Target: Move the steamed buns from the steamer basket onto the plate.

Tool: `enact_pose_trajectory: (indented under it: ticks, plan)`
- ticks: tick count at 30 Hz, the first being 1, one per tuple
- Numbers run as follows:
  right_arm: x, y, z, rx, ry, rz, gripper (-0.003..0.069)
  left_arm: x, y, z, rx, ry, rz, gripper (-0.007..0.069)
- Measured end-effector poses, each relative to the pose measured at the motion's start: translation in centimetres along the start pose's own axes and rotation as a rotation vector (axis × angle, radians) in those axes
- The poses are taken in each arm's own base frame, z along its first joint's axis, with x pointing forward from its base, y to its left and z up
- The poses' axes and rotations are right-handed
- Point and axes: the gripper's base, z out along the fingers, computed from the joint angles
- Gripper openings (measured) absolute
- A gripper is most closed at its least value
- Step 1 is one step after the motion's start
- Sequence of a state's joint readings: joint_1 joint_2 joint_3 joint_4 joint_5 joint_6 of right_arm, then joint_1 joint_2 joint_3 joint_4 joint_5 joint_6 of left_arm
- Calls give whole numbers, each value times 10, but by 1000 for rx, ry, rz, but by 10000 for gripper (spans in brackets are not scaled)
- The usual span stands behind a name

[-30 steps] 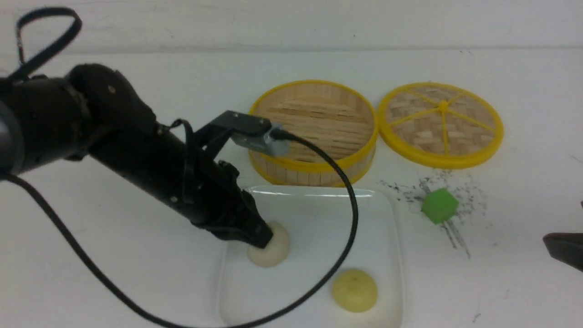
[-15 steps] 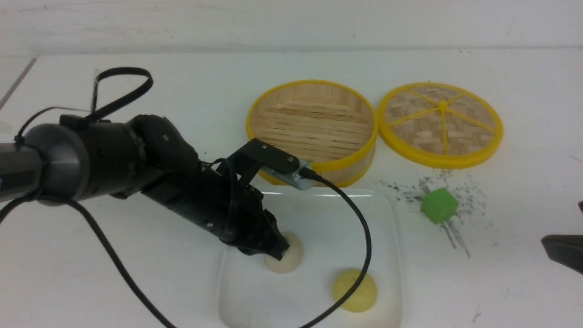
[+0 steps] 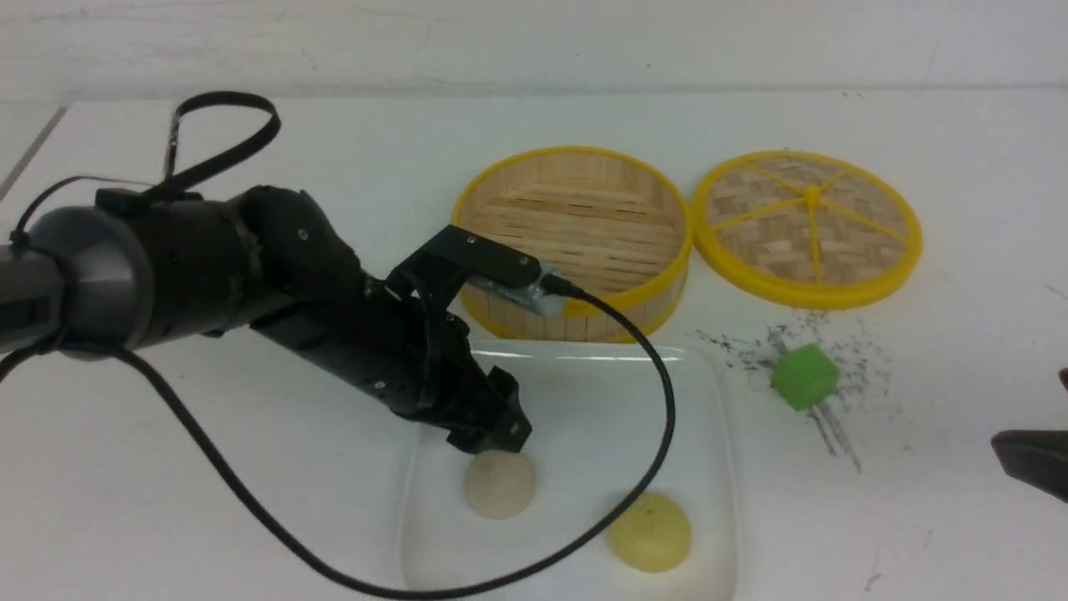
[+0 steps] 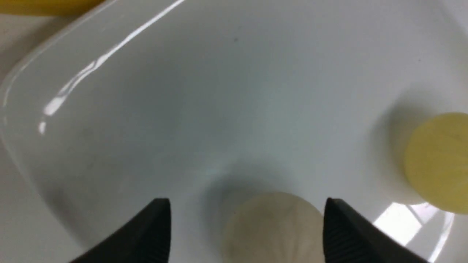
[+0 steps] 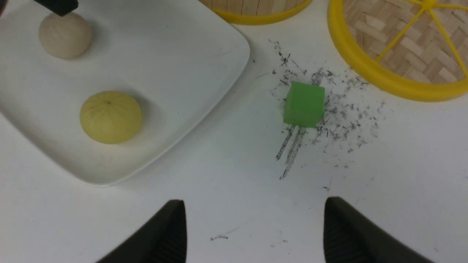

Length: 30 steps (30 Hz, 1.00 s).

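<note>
Steamed buns (image 3: 500, 483) on plate (image 3: 717, 467)

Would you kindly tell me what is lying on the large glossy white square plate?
On the plate lie a cream domed bun and a pale yellow domed bun, apart. The left gripper and its cable hide a corner.

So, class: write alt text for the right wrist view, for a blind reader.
A cream bun and a yellow bun sit apart on a white plate. A green cube stands beside it on the table; the right gripper hangs open, empty.
</note>
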State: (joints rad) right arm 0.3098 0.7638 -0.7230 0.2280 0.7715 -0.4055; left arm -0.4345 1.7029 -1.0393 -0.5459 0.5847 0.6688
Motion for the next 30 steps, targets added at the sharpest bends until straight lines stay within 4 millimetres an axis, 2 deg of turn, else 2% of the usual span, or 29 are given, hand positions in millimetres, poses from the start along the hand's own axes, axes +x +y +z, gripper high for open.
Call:
enact_pose_trajectory:
  ticks: [2, 5, 9, 12, 15, 16, 17, 22, 27, 29, 30]
  plan:
    - [0, 0, 0, 0, 0, 0, 495, 2, 2, 0, -21, 19, 3, 587]
    - [0, 0, 0, 0, 0, 0, 495, 3, 3, -4, -42, 31, 15, 576]
    - [-2, -1, 0, 7, -17, 0, 495, -2, -1, -22, -65, -14, 45, 537]
    - [-6, -3, 0, 30, -69, 0, 495, -11, -9, -61, -114, -131, 95, 509]
    - [-12, -5, -1, 59, -136, -1, 495, -19, -19, -110, -189, -307, 149, 495]
    - [-13, -6, -1, 64, -147, -1, 495, -19, -20, -116, -198, -329, 155, 494]
    - [-18, -8, -2, 86, -198, -1, 495, -20, -26, -139, -234, -410, 181, 493]
    - [-32, -14, -7, 155, -358, -1, 495, -15, -40, -189, -295, -595, 199, 493]
    - [-36, -14, -18, 189, -455, -4, 495, -8, -46, -209, -318, -645, 206, 492]
    - [-36, -13, -29, 206, -504, -12, 495, -6, -47, -212, -331, -644, 211, 492]
    - [-35, -12, -41, 229, -553, -32, 495, -5, -46, -213, -338, -635, 211, 492]
